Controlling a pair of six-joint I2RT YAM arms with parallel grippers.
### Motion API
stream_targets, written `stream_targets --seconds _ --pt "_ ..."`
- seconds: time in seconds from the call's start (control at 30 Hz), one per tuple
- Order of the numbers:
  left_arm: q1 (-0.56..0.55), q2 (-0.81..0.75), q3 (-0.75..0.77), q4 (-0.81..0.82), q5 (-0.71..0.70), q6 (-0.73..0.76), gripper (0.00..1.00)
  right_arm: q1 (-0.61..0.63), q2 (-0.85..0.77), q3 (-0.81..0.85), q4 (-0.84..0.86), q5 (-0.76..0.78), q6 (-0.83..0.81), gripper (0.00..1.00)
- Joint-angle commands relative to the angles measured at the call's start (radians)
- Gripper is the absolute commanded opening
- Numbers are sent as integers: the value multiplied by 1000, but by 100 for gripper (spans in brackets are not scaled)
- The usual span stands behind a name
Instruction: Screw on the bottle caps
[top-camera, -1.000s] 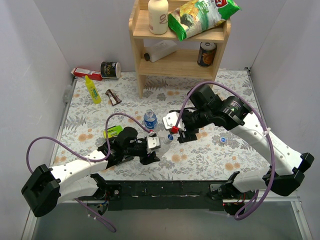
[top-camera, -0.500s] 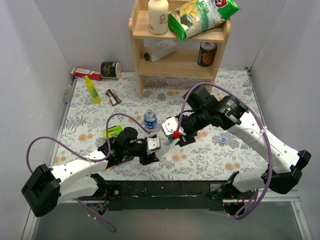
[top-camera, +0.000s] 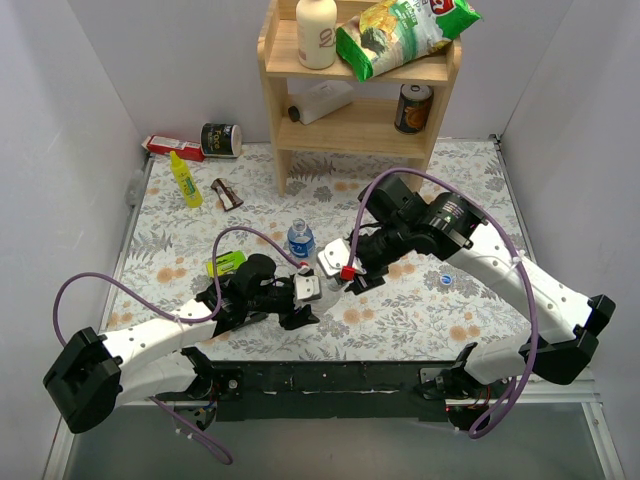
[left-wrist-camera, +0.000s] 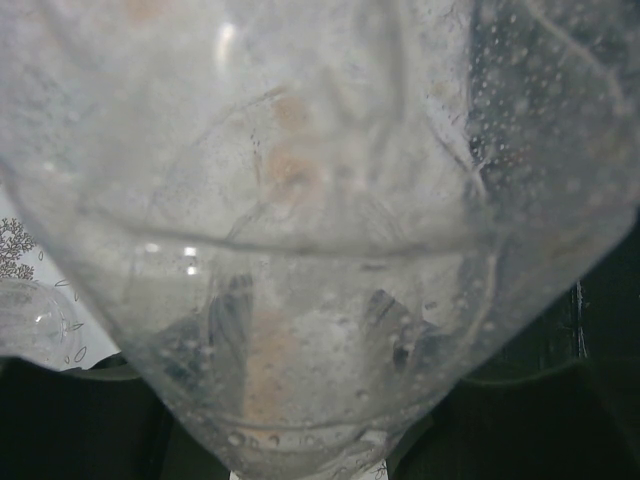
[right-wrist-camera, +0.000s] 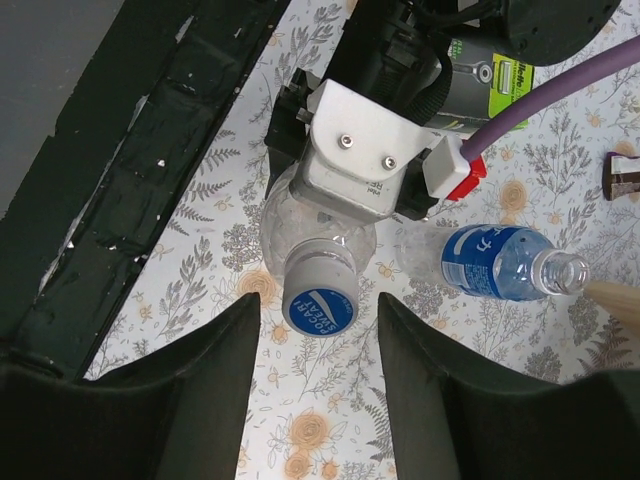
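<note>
My left gripper (top-camera: 305, 290) is shut on the plain clear bottle (right-wrist-camera: 300, 225), which fills the left wrist view (left-wrist-camera: 320, 250). A blue cap (right-wrist-camera: 320, 302) sits on that bottle's neck. My right gripper (right-wrist-camera: 320, 302) is open, with one dark finger on each side of the cap and a gap on both sides; in the top view it (top-camera: 345, 270) hangs just right of the left gripper. The blue-labelled bottle (right-wrist-camera: 495, 262) stands beside them with its mouth uncapped (top-camera: 300, 240). A second blue cap (top-camera: 445, 279) lies on the mat to the right.
A wooden shelf (top-camera: 355, 120) with a white bottle, a snack bag and a can stands at the back. A yellow squeeze bottle (top-camera: 185, 180), a tin (top-camera: 221, 139), a red box (top-camera: 170, 146) and a green item (top-camera: 226, 263) lie to the left.
The right gripper has moved left and down over the capped bottle, and its fingers have drawn closer together. The left arm and its bottle have stayed still.
</note>
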Motion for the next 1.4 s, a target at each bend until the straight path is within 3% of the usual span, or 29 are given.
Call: stream_targets --seconds 0.0,0.27,0.6,0.73,0.87,1.17,1.37 --pt "5 -2 32 22 24 6 0 11 -3 -5 -12 -8 -85 55" --pt "5 4 38 23 22 -1 0 25 -2 -34 5 6 -81 50" --pt "5 -11 45 9 -48 29 0 28 35 3 -65 37 -89 26" --pt "5 -25 43 55 -70 21 0 28 37 -16 -62 38 -63 25" --pt "5 -19 48 138 -145 -2 0 28 78 -4 -41 43 41 22" --pt "2 -22 40 270 -315 -99 0 11 116 -43 131 58 538 18" --pt "-1 -13 20 282 -410 -146 0 -113 191 -14 201 -93 807 17"
